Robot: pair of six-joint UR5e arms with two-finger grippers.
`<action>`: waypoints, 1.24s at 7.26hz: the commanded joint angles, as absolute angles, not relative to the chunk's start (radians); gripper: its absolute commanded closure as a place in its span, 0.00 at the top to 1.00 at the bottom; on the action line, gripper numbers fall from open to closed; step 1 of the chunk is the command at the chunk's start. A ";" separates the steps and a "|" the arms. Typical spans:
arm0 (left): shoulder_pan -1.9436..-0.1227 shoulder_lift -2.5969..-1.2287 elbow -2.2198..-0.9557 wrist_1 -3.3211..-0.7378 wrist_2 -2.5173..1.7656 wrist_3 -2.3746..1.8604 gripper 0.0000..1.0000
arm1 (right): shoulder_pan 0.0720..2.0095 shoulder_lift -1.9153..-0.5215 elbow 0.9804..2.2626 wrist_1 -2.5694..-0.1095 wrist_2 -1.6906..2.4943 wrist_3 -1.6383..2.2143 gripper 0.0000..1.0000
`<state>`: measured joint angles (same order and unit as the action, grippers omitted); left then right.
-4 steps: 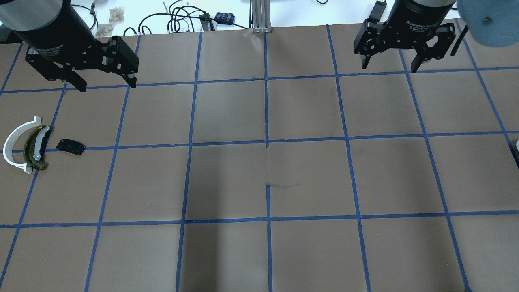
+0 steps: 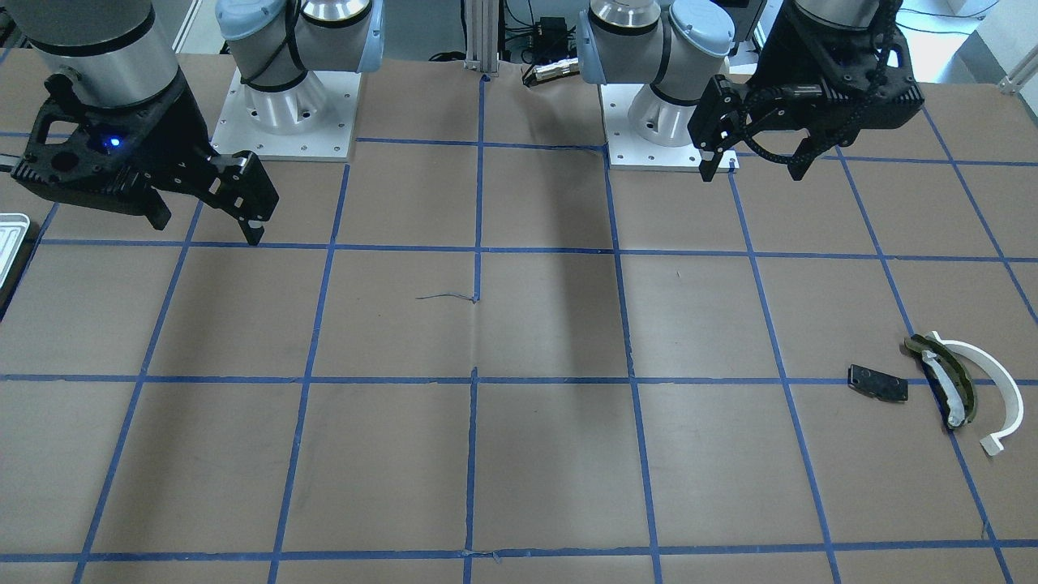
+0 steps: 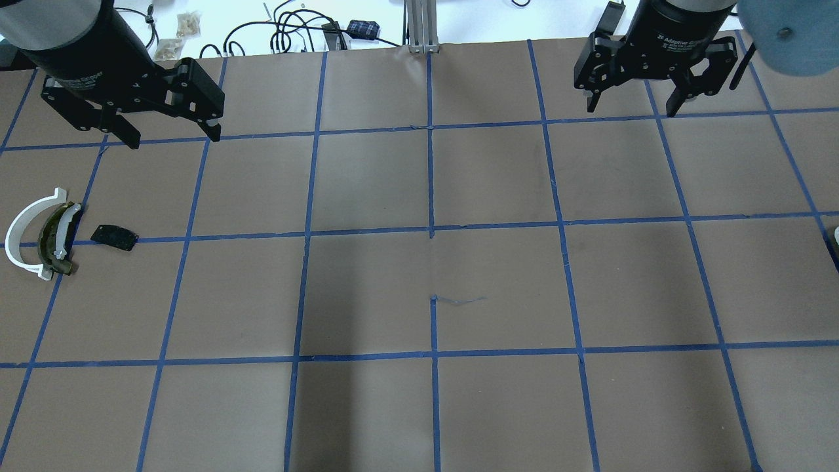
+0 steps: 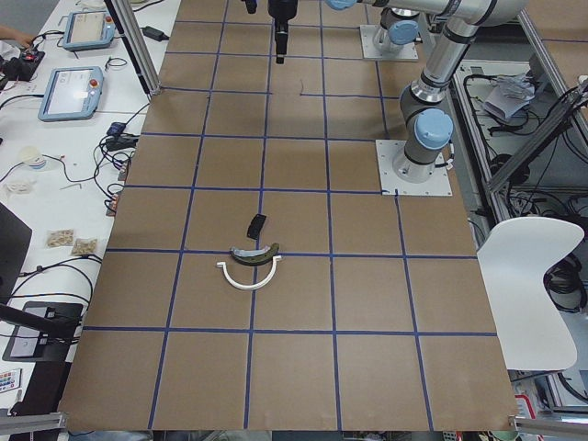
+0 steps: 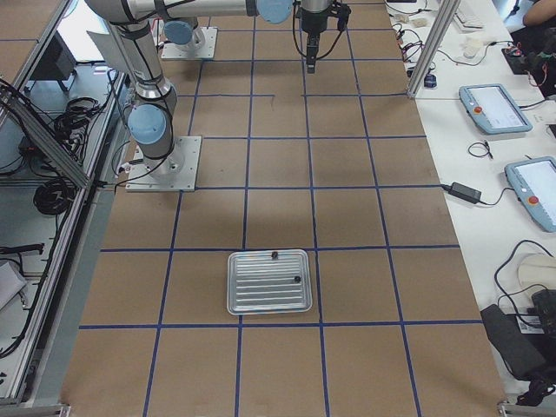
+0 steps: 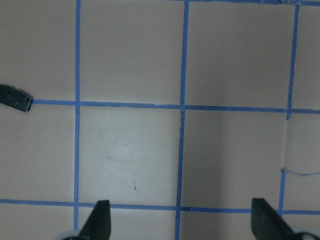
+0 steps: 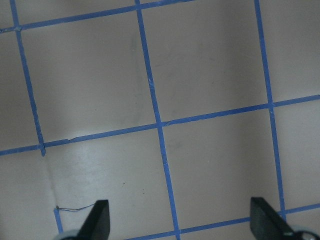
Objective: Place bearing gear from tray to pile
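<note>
The bearing gear shows only in the exterior right view, as two tiny black pieces (image 5: 274, 254) (image 5: 297, 279) lying in the silver ridged tray (image 5: 233, 282). A sliver of the tray shows at the front-facing view's left edge (image 2: 10, 231). The pile lies at the table's left end: a black plate (image 3: 115, 236), a white arc (image 3: 19, 233) and an olive padded strip (image 3: 56, 239). My left gripper (image 3: 174, 137) is open and empty, raised, apart from the pile. My right gripper (image 3: 630, 108) is open and empty, raised over bare table. The gear is far from both.
The brown table bears a blue tape grid (image 3: 431, 233). Cables and small items (image 3: 301, 29) lie beyond the far edge. A metal post (image 3: 419, 26) stands at the far middle. The left wrist view catches the plate's end (image 6: 15, 97).
Nothing has moved.
</note>
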<state>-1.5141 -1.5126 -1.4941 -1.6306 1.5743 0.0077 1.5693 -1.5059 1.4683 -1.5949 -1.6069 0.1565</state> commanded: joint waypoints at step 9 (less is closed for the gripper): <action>-1.514 -1.513 -1.497 -1.631 1.575 0.008 1.00 | 1.469 -1.503 1.474 -1.577 -1.673 -0.149 1.00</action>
<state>-1.5141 -1.5125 -1.4961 -1.6306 1.5748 0.0076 1.5251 -1.5028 1.4740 -1.5910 -1.6293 -0.0101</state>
